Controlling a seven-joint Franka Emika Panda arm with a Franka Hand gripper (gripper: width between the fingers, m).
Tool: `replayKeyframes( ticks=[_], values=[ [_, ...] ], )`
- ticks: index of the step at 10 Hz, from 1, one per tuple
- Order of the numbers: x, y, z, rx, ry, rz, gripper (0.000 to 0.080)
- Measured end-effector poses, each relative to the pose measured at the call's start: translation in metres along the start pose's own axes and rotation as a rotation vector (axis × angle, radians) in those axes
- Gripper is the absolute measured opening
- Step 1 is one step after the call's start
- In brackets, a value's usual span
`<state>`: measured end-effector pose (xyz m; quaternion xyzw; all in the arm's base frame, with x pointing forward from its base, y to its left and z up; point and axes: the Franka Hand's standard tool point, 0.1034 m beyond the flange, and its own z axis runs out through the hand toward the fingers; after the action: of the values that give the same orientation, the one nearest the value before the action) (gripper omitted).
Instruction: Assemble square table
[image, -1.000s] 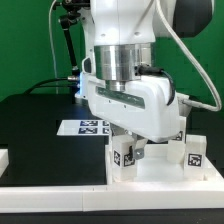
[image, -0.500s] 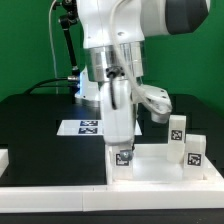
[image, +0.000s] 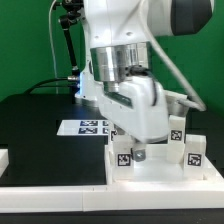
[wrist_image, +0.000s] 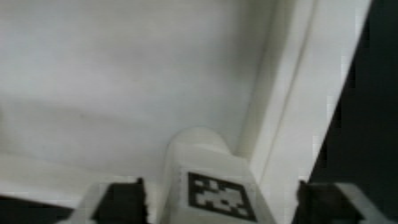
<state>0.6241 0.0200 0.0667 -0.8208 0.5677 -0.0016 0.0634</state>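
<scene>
The square table's white slab (image: 160, 174) lies hollow face up at the exterior view's lower right. Four white tagged legs stand on it: one at the near left corner (image: 124, 156), one at the far left, one at the far right (image: 177, 130) and one at the near right (image: 194, 152). My gripper (image: 133, 152) is down at the near left leg. In the wrist view that leg (wrist_image: 217, 183) stands between my gripper's (wrist_image: 222, 203) two dark fingers (wrist_image: 121, 201), with a gap on each side. The jaws are open around it. The slab's face (wrist_image: 125, 80) and rim (wrist_image: 294, 100) fill the wrist view.
The marker board (image: 84, 126) lies on the black table behind the slab. A white block (image: 3, 158) sits at the exterior view's left edge. A long white bar (image: 60, 194) runs along the front. The arm's body leaves the slab's middle in view.
The wrist has turned about its vertical axis: half a second ago the hand showed edge-on, and it now shows broadside again. The near left leg stays upright in its corner.
</scene>
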Motion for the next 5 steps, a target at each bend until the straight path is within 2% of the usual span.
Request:
replayKeyframes(
  ticks=[1, 2, 5],
  values=[
    [0.0010, 0.0028, 0.0032, 0.005, 0.007, -0.096, 0.0561],
    [0.0019, 0.0032, 0.0031, 0.003, 0.009, -0.166, 0.0622],
    [0.0052, 0.0044, 0.0027, -0.001, 0.014, -0.432, 0.0648]
  ],
)
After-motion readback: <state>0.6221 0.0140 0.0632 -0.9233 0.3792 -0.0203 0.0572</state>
